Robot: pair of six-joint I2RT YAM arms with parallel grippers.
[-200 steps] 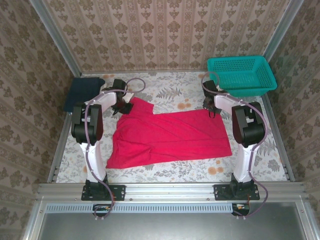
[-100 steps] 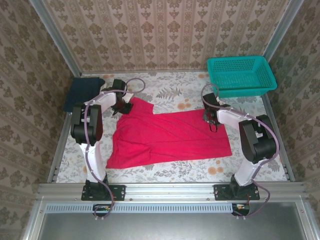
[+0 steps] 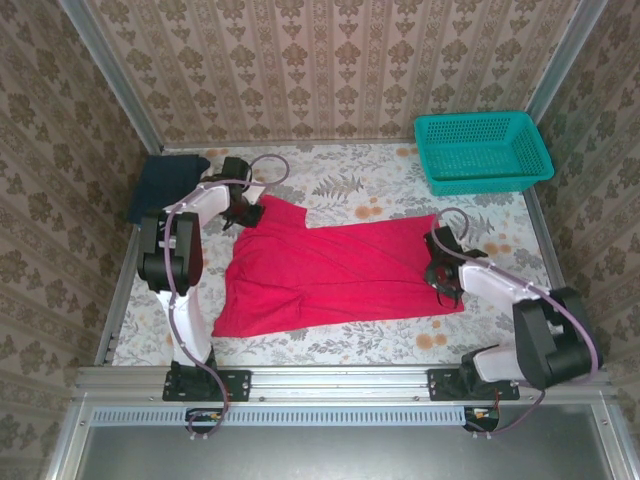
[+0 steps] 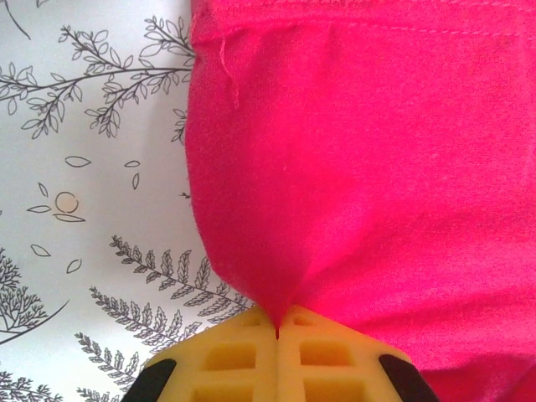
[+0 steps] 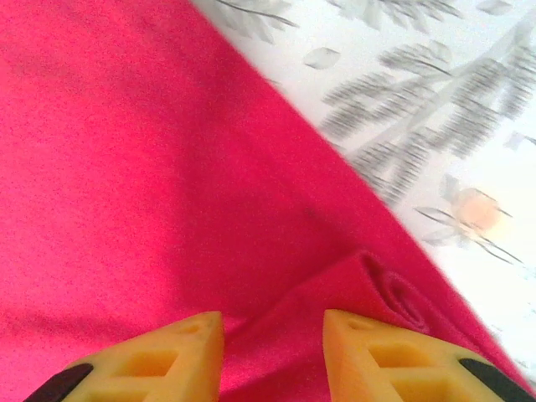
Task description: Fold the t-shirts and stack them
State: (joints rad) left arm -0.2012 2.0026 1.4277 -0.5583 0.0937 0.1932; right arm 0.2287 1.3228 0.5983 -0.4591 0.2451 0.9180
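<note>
A bright red t-shirt (image 3: 340, 270) lies spread across the middle of the flowered table, partly folded lengthwise. My left gripper (image 3: 243, 215) sits at its far left corner. In the left wrist view that gripper (image 4: 277, 331) is shut, pinching a point of the red cloth (image 4: 360, 167). My right gripper (image 3: 445, 285) hovers over the shirt's right edge near its near right corner. Its yellow jaws (image 5: 274, 335) stand open over the red cloth (image 5: 151, 167), with a small raised roll of fabric (image 5: 394, 293) just ahead of the right finger. A folded dark navy t-shirt (image 3: 165, 185) rests at the far left.
A teal mesh basket (image 3: 500, 178) stands at the far right corner. Patterned walls close in the table (image 3: 350, 185) on three sides. A metal rail runs along the near edge by the arm bases.
My right arm has swung down the shirt's right edge, from its far right corner toward the near right corner. The left gripper has held still on the cloth.
</note>
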